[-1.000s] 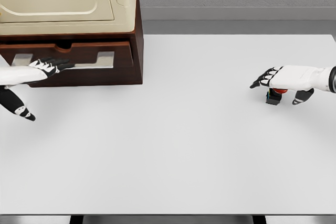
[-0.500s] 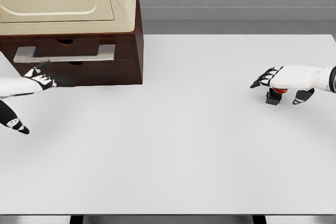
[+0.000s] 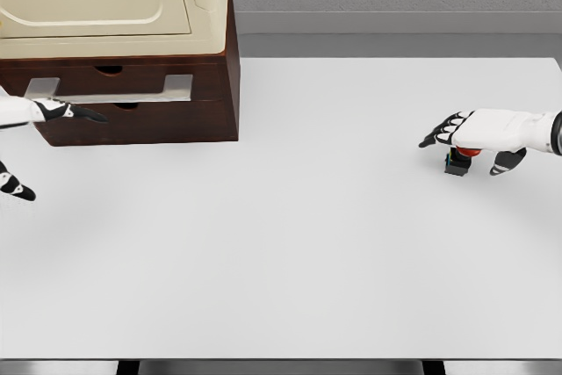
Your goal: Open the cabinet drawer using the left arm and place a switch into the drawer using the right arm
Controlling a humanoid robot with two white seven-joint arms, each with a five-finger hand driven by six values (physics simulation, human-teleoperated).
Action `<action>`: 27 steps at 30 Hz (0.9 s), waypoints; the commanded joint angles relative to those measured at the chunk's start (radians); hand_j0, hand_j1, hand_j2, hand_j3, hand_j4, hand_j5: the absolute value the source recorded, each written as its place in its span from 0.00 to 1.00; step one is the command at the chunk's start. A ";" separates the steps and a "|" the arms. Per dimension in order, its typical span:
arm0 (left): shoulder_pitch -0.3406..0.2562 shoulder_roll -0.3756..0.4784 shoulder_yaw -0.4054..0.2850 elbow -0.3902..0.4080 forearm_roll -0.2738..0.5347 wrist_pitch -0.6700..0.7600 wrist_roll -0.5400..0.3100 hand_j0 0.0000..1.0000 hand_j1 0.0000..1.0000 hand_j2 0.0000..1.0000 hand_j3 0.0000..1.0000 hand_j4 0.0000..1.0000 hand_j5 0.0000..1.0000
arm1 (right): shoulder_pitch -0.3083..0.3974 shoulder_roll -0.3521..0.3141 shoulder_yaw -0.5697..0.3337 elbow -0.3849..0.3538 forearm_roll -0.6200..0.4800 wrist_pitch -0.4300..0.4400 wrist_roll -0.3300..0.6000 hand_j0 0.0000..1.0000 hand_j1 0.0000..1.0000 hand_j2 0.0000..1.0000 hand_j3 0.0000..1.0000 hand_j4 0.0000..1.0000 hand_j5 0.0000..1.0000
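Head view, cabinet (image 3: 176, 125): brown box at the table's far left corner, a cream appliance on top; it stands within the left arm's reach.
Head view, drawer (image 3: 132, 85): front looks flush with the cabinet face, so judged shut; opening is not yet done.
Head view, handle (image 3: 110, 90): pale metal bar across the drawer front, the part to pull.
Head view, left hand (image 3: 39, 111): at the picture's left edge, just below the handle's left end; fingers stretched out, gripping nothing; thumb hangs lower, apart.
Head view, switch (image 3: 457, 162): small dark block with a red part, on the table well right of the cabinet.
Head view, right hand (image 3: 470, 133): poised over the switch, fingers spread forward, thumb down beside it; whether it touches cannot be told; likely waiting for the drawer.
Head view, table (image 3: 290, 252): white top.
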 commanded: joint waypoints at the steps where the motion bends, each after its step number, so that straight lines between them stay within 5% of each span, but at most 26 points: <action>1: 0.000 -0.004 0.049 0.008 0.053 0.040 -0.001 1.00 1.00 1.00 1.00 1.00 1.00 | 0.000 -0.001 0.000 0.000 -0.004 0.002 0.000 1.00 1.00 1.00 1.00 1.00 1.00; 4: -0.018 -0.096 0.052 0.090 0.040 0.080 -0.001 1.00 1.00 1.00 1.00 1.00 1.00 | 0.000 -0.001 0.000 0.000 -0.004 0.002 0.000 1.00 1.00 1.00 1.00 1.00 1.00; 9: -0.021 -0.160 0.049 0.094 0.031 0.115 -0.001 1.00 1.00 1.00 1.00 1.00 1.00 | 0.000 -0.001 0.000 0.000 -0.004 0.002 0.000 1.00 1.00 1.00 1.00 1.00 1.00; 27: 0.006 -0.183 0.038 0.157 -0.007 0.123 -0.001 1.00 1.00 1.00 1.00 1.00 1.00 | 0.000 -0.003 -0.002 0.000 -0.004 0.002 0.000 1.00 1.00 1.00 1.00 1.00 1.00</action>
